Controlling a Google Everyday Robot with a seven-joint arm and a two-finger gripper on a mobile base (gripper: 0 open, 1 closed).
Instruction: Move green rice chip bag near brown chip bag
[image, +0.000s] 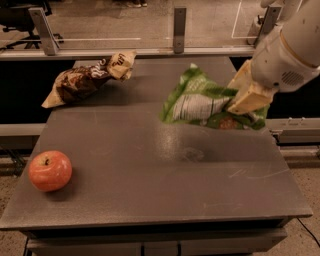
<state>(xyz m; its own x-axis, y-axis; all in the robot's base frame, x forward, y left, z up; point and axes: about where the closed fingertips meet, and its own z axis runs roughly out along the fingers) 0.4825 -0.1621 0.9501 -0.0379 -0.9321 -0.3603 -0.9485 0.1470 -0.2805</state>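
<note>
The green rice chip bag (200, 102) hangs in the air above the right half of the grey table (150, 190), its white label panel facing me. My gripper (245, 100) is shut on the bag's right end and holds it clear of the tabletop. The brown chip bag (85, 80) lies at the table's far left, with tan-yellow ends, well left of the green bag.
A red apple (50, 171) sits near the table's front left corner. A metal rail with posts (179, 30) runs behind the table. The white arm (290, 45) reaches in from the upper right.
</note>
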